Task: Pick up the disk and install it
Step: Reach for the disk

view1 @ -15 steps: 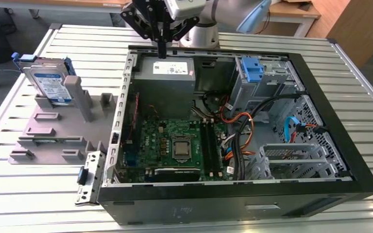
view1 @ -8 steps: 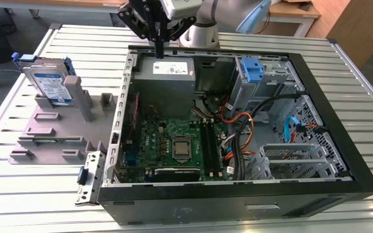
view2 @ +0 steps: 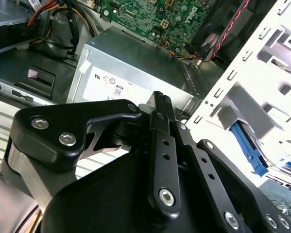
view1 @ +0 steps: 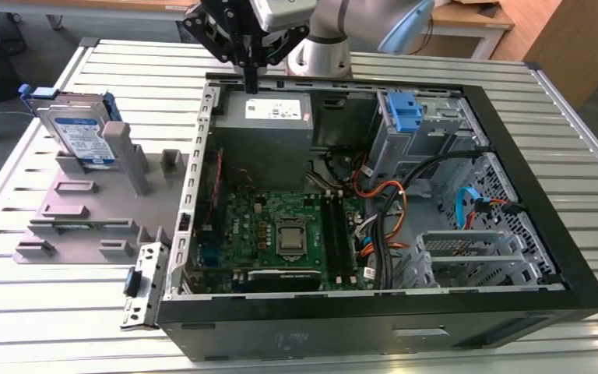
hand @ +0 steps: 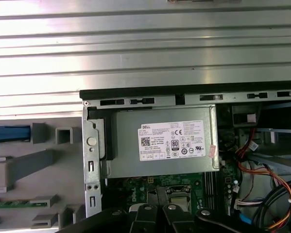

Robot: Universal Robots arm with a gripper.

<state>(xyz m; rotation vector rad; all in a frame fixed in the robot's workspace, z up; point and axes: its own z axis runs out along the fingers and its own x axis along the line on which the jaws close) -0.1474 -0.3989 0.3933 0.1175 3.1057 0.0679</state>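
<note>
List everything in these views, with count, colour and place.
disk: one, silver in a blue bracket, standing on edge in the grey fixture, exterior view's left.
fixture: one, grey, on the table beside the case.
computer case: one, black, open, on the table.
power supply: one, grey, white sticker, in the case's corner.
motherboard: one, green, case floor.
latch piece: one, blue, in the case.
table: one, slatted metal.
gripper: one, black, shut, empty, above the power supply.

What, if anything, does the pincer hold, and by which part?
Nothing. The pincer hangs shut and empty above the power supply; the disk sits in the grey rack.
</note>
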